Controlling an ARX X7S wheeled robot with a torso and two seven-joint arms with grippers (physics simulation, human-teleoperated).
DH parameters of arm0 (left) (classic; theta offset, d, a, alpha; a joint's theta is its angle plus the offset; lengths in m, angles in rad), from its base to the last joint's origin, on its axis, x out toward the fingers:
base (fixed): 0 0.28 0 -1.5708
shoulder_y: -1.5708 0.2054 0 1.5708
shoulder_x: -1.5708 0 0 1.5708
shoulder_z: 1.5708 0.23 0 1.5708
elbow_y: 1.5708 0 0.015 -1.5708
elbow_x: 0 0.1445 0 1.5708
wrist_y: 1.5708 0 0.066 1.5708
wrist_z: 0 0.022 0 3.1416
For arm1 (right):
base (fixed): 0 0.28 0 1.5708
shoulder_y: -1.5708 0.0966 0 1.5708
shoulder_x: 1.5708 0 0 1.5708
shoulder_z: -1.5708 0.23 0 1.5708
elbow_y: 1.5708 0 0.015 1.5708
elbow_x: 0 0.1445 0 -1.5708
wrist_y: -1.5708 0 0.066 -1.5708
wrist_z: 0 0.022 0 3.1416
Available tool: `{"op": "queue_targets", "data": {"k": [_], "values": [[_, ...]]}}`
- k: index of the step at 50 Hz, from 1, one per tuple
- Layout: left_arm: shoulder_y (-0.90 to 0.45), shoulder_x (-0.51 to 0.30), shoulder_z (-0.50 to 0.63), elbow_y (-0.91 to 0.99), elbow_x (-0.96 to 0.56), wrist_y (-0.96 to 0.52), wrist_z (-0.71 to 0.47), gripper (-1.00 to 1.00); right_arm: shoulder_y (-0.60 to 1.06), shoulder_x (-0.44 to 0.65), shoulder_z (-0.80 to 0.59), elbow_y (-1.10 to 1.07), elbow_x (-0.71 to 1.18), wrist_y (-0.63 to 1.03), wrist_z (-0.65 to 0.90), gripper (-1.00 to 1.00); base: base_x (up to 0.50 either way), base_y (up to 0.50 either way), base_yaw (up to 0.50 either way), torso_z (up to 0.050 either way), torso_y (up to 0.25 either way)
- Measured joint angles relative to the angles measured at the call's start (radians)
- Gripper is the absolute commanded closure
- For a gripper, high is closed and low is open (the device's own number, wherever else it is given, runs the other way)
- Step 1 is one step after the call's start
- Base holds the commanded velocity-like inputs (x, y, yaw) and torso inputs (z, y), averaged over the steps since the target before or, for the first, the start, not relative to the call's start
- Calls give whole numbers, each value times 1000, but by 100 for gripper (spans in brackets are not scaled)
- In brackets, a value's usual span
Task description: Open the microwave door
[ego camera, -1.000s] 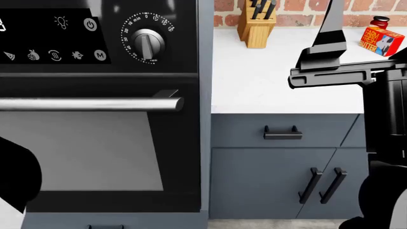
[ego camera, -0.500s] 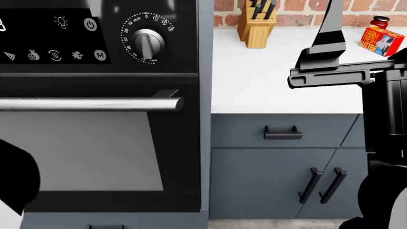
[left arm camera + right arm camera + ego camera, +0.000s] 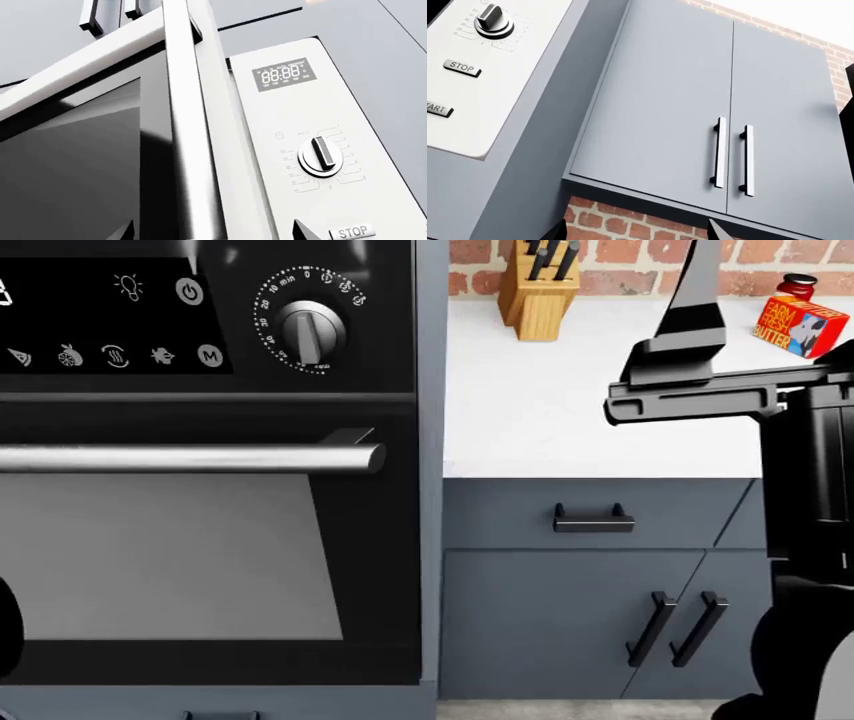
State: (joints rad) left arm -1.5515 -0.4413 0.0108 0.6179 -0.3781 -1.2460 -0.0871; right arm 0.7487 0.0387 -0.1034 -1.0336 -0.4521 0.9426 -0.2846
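Slipping almost out of the head view since a second ago, the left arm (image 3: 7, 625) now shows only as a dark sliver at the lower corner, beside the black oven (image 3: 200, 540).

At the wrist camera, the left end effector (image 3: 213, 234) is spread wide, its two dark fingertips (image 3: 301, 231) set apart on either side of the microwave's silver door handle (image 3: 190, 150), not closed on it. The handle runs straight ahead from between the tips. On one side of it lies the dark glass of the microwave door (image 3: 80, 165); on the other, just past the nearer fingertip, sit the STOP button (image 3: 352, 232), the dial (image 3: 323, 155) and, farther off, the display (image 3: 283, 76). Whether the door is ajar cannot be told.

The right end effector (image 3: 637, 231) is likewise spread and holds nothing, its fingertips (image 3: 558, 231) pointing at the brick wall (image 3: 627, 220), with the grey upper cabinet (image 3: 694, 100) beyond.

Behind the raised right arm (image 3: 694, 390), the white countertop (image 3: 561, 400) carries a knife block (image 3: 538, 290) at its far edge.
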Motion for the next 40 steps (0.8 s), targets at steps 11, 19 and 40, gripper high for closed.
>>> {"op": "queue_targets", "data": {"k": [11,19,40], "values": [[-44,-20,-19,31,-12,-34,-1,-100,5,0,-9,-2,-8,6,-2,-100,0,0,0,0,0],[-114,-1,-43,93,-50,-117,-2,-100,3,-7,-3,-6,-15,3,-13,-100,0,0,0,0,0],[-223,152,-33,187,-169,-260,-26,-100,-6,-31,37,-12,-25,-16,-48,-100,0,0,0,0,0]]}}
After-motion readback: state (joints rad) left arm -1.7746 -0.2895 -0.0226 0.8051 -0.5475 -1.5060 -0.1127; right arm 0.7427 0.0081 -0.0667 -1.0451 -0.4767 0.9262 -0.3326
